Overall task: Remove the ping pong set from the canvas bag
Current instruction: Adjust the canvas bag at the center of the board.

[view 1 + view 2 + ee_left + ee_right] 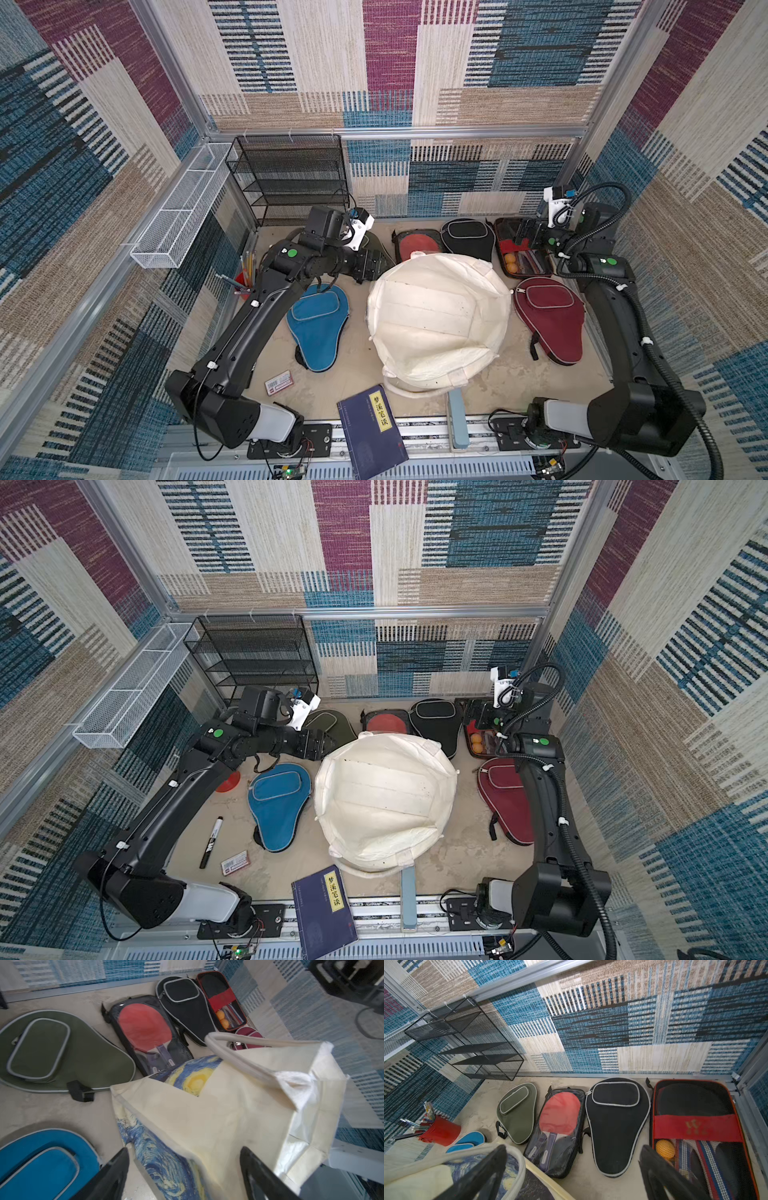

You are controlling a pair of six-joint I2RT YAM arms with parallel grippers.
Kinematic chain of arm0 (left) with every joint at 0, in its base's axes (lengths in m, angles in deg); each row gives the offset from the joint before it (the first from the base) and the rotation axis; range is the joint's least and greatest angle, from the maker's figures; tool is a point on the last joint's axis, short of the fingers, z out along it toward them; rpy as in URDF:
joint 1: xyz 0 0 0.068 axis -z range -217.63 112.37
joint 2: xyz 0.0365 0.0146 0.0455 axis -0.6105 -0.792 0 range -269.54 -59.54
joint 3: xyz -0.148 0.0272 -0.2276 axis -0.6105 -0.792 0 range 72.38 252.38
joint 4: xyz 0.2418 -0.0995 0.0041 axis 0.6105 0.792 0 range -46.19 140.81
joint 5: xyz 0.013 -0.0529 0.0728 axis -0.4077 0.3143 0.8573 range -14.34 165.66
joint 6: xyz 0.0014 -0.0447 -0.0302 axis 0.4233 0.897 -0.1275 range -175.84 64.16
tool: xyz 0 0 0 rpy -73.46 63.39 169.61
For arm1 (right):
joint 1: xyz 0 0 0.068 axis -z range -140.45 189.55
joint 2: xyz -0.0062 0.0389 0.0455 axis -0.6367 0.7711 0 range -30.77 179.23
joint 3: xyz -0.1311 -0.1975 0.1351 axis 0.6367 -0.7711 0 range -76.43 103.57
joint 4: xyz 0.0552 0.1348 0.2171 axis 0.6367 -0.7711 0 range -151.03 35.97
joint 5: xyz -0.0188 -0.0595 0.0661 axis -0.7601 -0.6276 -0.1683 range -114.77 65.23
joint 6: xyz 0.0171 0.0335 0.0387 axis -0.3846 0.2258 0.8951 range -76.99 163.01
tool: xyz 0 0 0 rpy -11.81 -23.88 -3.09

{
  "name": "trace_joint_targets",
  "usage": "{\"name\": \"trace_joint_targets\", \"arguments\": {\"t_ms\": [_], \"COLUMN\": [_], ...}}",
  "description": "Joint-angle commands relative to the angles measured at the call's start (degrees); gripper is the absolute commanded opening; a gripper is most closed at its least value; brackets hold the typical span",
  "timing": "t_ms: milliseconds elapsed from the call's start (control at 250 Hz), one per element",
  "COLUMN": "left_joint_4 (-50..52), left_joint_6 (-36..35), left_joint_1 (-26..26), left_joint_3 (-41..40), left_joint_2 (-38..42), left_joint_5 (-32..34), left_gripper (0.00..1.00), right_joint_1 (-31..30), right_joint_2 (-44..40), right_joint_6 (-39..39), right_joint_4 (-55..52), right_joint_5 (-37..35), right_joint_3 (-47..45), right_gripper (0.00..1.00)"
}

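At the table's (357,349) middle sits the bag (436,320), cases (318,324) lying around it. The left gripper (184,1149) gapes just over its far-left rim. The right gripper (573,1147) gapes above the black-red case (695,1126) at the far-right corner.

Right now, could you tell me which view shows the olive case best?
Right wrist view: the olive case lies whole, unobstructed. Left wrist view crops its edge; in both top views the left arm hides most of it.

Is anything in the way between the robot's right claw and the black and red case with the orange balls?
No, nothing visible is in the way. The right gripper hangs open above the black-red case, with only air between them. The canvas bag sits off to the side.
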Motion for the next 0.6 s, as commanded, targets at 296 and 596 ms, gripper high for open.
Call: {"name": "trace_joint_targets", "arguments": {"t_ms": [296,596], "left_joint_4": [-3.6,-3.3], "left_joint_6": [-2.0,-2.5], "left_joint_1": [3.1,3.7], "left_joint_3": [-4.1,-2.7], "left_joint_2": [0.9,-1.0], "left_joint_5": [-9.0,-7.4], "left_gripper": [0.62,0.61], "right_joint_1": [-5.4,-12.7], "right_joint_2": [-13.9,-25.9], "right_joint_6": [-3.1,-6.9], "right_joint_4": [-8.4,-21.3], "right_joint_5": [7.0,3.8], "right_joint_3": [-6.8,-11.8], "right_gripper": [0.99,0.99]}}
